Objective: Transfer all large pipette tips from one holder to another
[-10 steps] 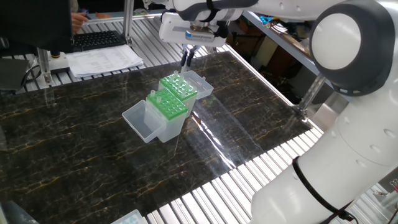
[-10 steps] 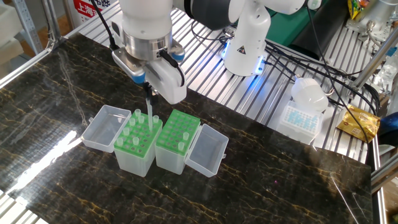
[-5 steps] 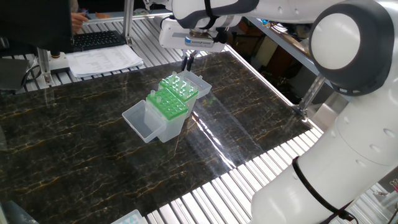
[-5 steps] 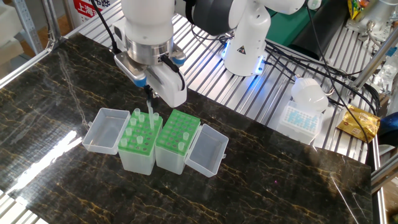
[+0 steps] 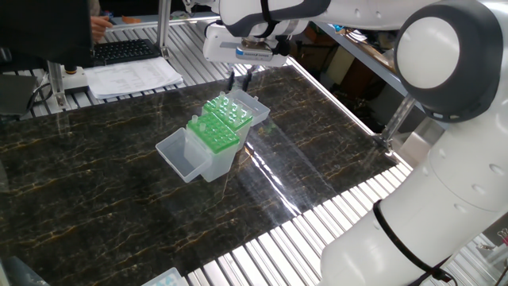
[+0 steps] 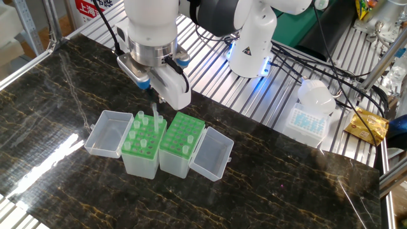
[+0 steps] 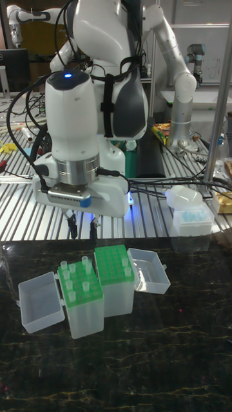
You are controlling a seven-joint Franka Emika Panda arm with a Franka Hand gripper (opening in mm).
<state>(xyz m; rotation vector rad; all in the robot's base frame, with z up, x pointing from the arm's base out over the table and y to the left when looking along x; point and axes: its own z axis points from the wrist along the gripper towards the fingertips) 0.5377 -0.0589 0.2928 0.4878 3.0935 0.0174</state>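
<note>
Two holders with green perforated tops stand side by side, lids hinged open. The left holder (image 6: 141, 145) (image 7: 81, 286) carries several large pipette tips (image 6: 154, 118) (image 7: 84, 262); one of them stands taller than the others, straight below my gripper. The right holder (image 6: 183, 136) (image 7: 113, 265) shows two tips near its front corner. My gripper (image 6: 153, 100) (image 7: 84, 228) (image 5: 240, 79) hangs a short way above the left holder, open, its fingers apart with nothing between them.
Clear lids (image 6: 107, 132) (image 6: 212, 152) lie flat on the outer side of each holder. A white tip box (image 6: 308, 118) sits on the slatted bench behind, next to the robot base (image 6: 251, 51). A keyboard and papers (image 5: 131, 71) lie beyond the table.
The gripper has opened. The tip it held a second ago now stands in the left holder, free of the fingers.
</note>
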